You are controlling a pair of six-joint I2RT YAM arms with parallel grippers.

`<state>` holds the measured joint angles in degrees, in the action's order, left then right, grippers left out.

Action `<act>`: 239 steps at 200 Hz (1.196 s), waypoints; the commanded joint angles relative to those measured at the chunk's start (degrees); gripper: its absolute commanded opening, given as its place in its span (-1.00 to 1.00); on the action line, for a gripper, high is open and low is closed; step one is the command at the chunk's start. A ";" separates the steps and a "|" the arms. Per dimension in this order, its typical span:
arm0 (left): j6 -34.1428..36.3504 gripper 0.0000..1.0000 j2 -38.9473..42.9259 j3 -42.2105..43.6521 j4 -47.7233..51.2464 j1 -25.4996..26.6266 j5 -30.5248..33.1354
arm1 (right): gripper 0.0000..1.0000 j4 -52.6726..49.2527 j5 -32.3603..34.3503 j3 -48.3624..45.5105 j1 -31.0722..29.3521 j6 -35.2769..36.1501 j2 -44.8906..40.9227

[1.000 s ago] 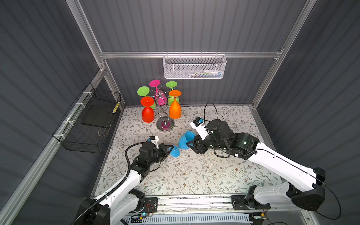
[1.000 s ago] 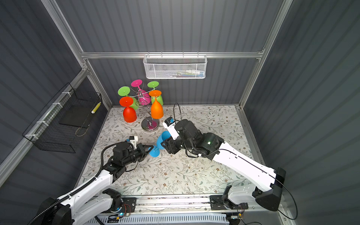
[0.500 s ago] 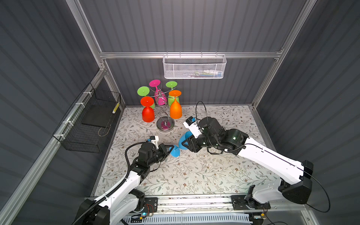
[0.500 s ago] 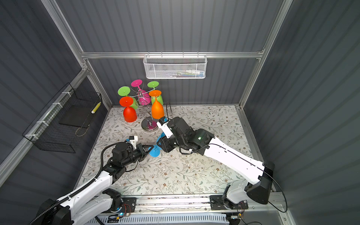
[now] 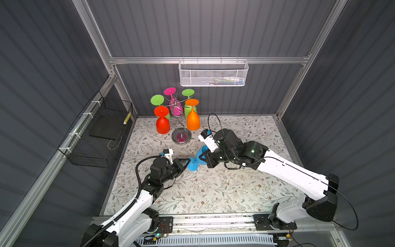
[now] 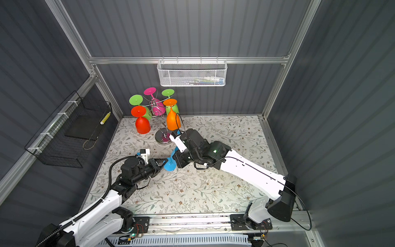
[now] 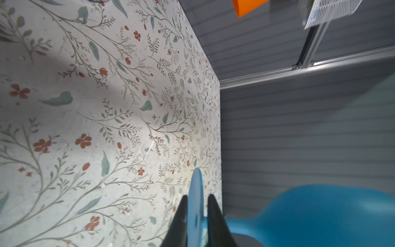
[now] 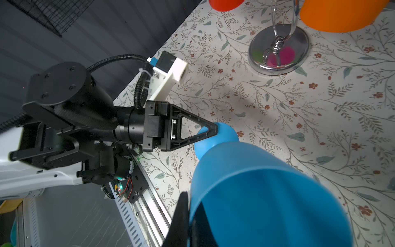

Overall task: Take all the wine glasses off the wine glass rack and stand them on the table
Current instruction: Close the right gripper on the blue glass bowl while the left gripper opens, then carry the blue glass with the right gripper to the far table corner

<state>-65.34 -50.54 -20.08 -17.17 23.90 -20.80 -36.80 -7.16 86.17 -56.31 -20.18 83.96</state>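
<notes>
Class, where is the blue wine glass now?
In both top views the blue wine glass is mid-table, near the wine glass rack, foot inside the left claw, bowl rim pinched by the right claw.

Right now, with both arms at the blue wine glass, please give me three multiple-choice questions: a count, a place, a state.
1. How many glasses hang on the wine glass rack? A) five B) three C) six
2. Where is the blue wine glass? A) hanging on the rack B) standing free, untouched C) off the rack, between the left gripper and the right gripper
3. The right gripper is: A) open, clear of the glass B) shut on the bowl's rim C) shut on the rack's stem
A: two green glasses, a pink glass, a red glass, an orange glass. C: its foot sits between the left fingers. B: a finger on each side of the rim.
</notes>
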 commanded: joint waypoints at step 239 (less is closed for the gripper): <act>24.23 0.86 -8.51 -7.12 10.75 0.18 -2.85 | -1.00 -17.21 5.97 26.89 56.35 8.46 27.23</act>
<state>-45.71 -56.99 -25.04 -5.17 23.92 -22.83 -50.70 0.12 107.26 -2.35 -14.37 107.15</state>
